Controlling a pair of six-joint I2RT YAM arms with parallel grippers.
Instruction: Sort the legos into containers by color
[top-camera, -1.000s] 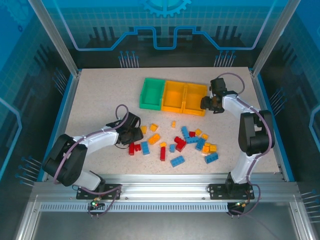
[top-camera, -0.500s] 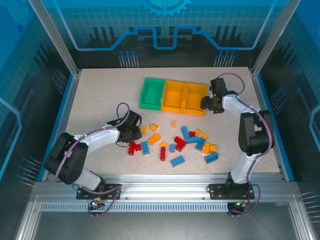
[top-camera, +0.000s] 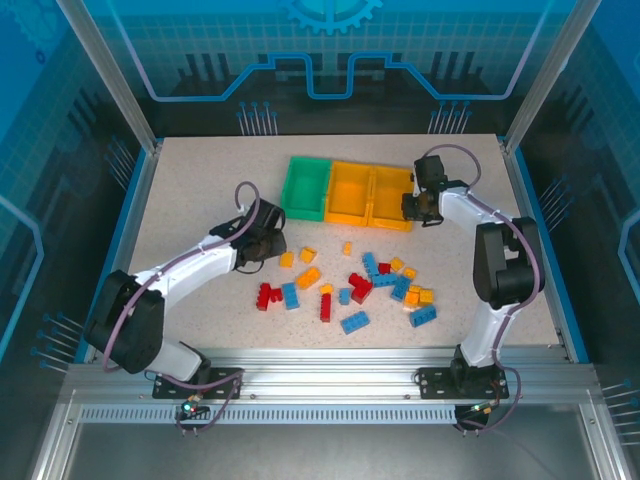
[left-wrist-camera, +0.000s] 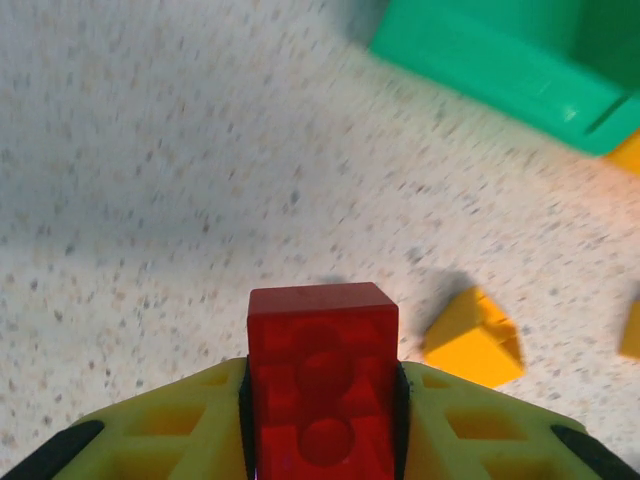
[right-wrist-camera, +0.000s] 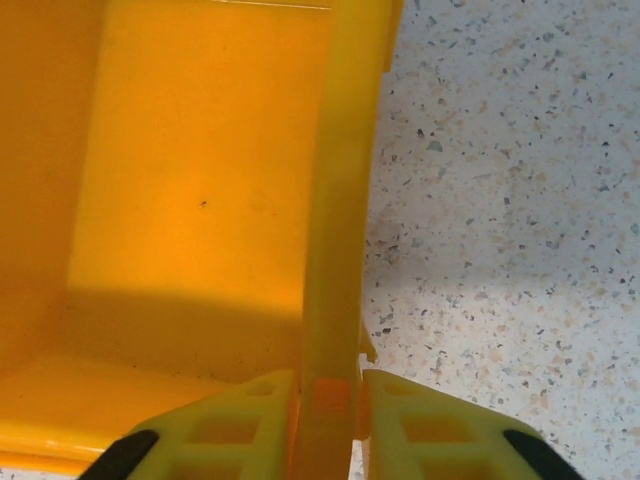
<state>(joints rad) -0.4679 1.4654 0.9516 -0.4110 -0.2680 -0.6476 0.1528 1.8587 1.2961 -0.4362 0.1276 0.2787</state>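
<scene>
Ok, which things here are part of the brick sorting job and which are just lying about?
Job: red brick in the left end effector; loose bricks; green bin; middle orange-yellow bin; right orange-yellow bin, its wall clamped by the right end effector.
Just there: speckled table; aluminium frame; blue enclosure panels.

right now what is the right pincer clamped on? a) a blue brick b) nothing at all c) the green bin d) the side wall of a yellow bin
d: the right wrist view shows the right pincer shut on the outer wall of the yellow bin, one finger inside the bin and one outside over the table.
</scene>
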